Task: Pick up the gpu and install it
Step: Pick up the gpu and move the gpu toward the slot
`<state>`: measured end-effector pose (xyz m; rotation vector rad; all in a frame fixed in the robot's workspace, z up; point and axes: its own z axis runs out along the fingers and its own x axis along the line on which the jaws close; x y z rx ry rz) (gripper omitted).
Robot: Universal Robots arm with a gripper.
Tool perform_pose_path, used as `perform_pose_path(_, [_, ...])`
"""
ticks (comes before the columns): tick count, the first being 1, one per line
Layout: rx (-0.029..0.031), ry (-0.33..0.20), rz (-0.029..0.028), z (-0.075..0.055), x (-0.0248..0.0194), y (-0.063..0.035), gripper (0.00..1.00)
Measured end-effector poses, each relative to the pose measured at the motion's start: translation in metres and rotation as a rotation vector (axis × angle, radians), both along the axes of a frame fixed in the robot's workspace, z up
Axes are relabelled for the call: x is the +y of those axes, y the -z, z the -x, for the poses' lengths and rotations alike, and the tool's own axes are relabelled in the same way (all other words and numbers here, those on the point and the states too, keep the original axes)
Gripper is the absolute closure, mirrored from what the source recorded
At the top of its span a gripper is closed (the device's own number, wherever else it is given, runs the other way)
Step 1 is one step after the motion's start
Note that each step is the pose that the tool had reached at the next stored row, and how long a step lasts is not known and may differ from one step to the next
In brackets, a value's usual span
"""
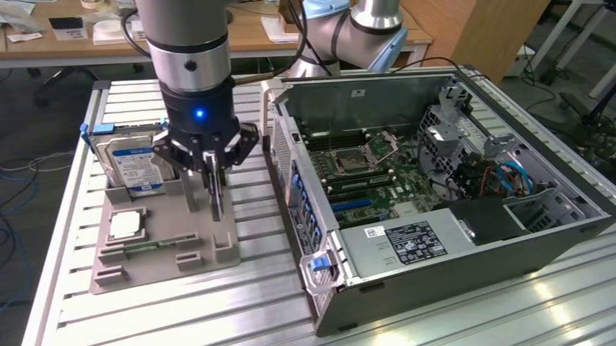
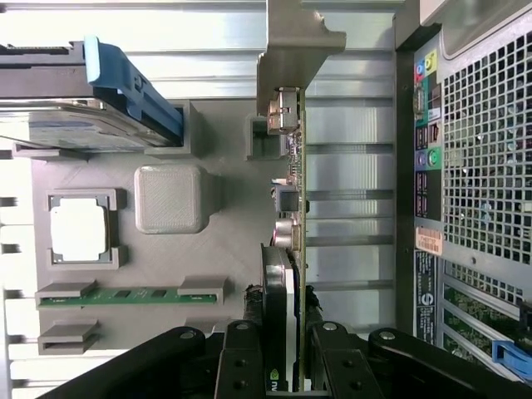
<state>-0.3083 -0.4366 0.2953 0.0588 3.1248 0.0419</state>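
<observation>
- Your gripper (image 2: 291,349) points straight down from a vertical arm, its fingers clamped on the gpu (image 2: 298,208).
- The gpu hangs upright and edge-on at the grey holder's (image 1: 164,241) side nearest the open computer case (image 1: 433,180), on the exterior view's right.

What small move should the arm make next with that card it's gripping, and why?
Probably a slow, straight lift. The gripper is shut on the gpu, which stands on edge right at the grey holder tray, beside its raised blocks. Going sideways first might catch the card there; the open computer case sits at the exterior view's right.
</observation>
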Motion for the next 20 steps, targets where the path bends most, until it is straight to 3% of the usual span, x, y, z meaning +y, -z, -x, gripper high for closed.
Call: perform_pose_path(20, [0.0,0.0,0.0,0.0,0.0,-0.0072,0.72])
